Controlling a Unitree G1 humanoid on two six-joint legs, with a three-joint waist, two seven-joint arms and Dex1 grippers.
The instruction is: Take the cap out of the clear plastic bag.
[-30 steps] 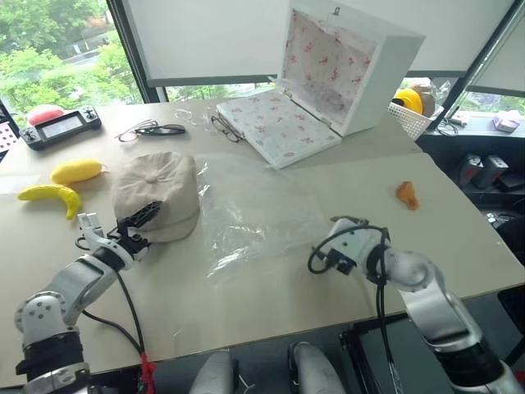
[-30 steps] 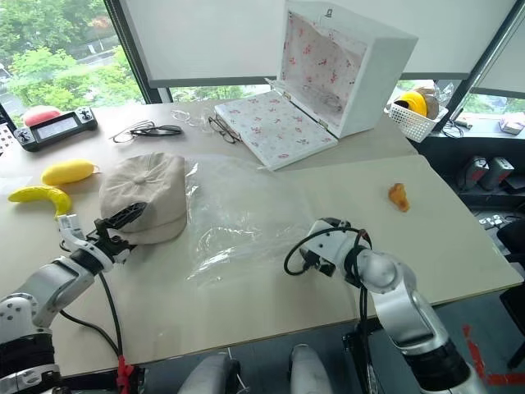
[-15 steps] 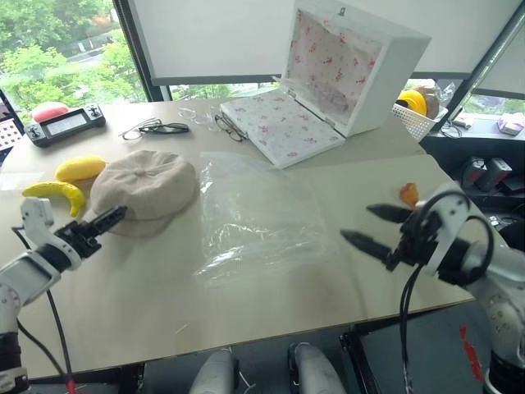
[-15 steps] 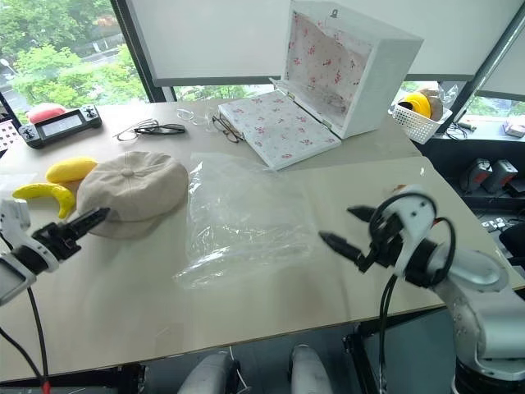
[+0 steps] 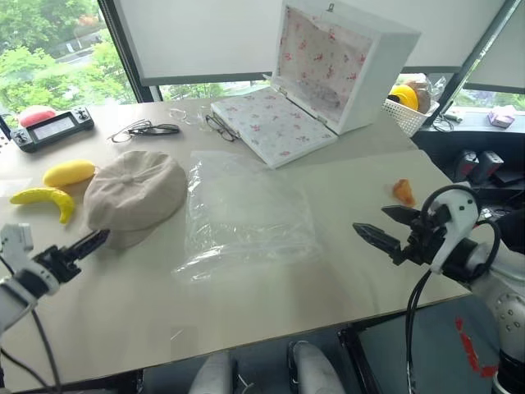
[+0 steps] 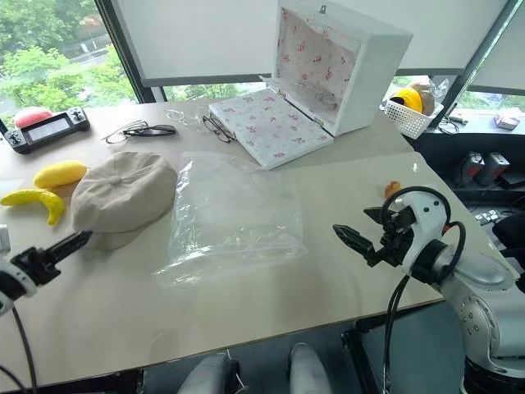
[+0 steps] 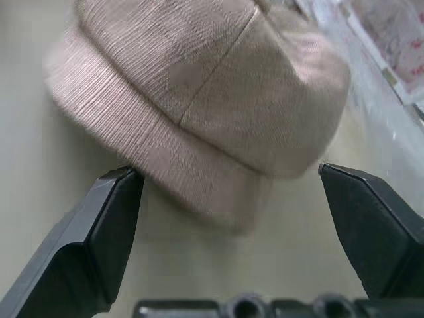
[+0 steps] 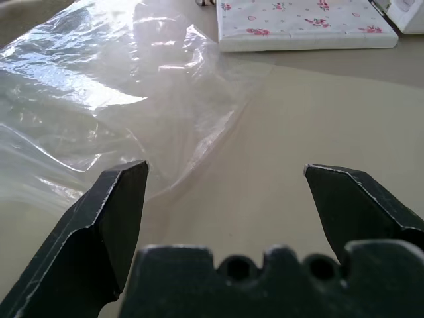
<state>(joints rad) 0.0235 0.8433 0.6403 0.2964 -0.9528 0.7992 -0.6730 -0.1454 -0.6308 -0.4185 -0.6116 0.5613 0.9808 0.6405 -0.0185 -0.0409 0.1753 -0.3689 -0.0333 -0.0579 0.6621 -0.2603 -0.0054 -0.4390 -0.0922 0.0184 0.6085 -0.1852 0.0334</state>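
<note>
The beige cap (image 5: 135, 195) lies crown up on the table, outside the clear plastic bag (image 5: 246, 217) and just left of it. The bag lies flat and crinkled at the table's middle, and nothing shows inside it. My left gripper (image 5: 94, 240) is open near the front left, its tips a short way off the cap's brim and pointing at it; in the left wrist view the cap (image 7: 199, 99) lies beyond the spread fingers. My right gripper (image 5: 371, 220) hovers open to the right of the bag, pointing toward the bag (image 8: 99, 99), with nothing between its fingers.
An open white box (image 5: 328, 74) with floral lining stands at the back. Glasses (image 5: 220, 125) and a game controller (image 5: 49, 127) lie along the far side. A banana (image 5: 41, 197) and a yellow fruit (image 5: 70, 172) lie left of the cap. An orange item (image 5: 402, 191) is right.
My left gripper has pulled back leftward from the cap's edge. My right gripper has risen from the table by the bag and moved right. Both wrists rolled. The camera view shifted slightly.
</note>
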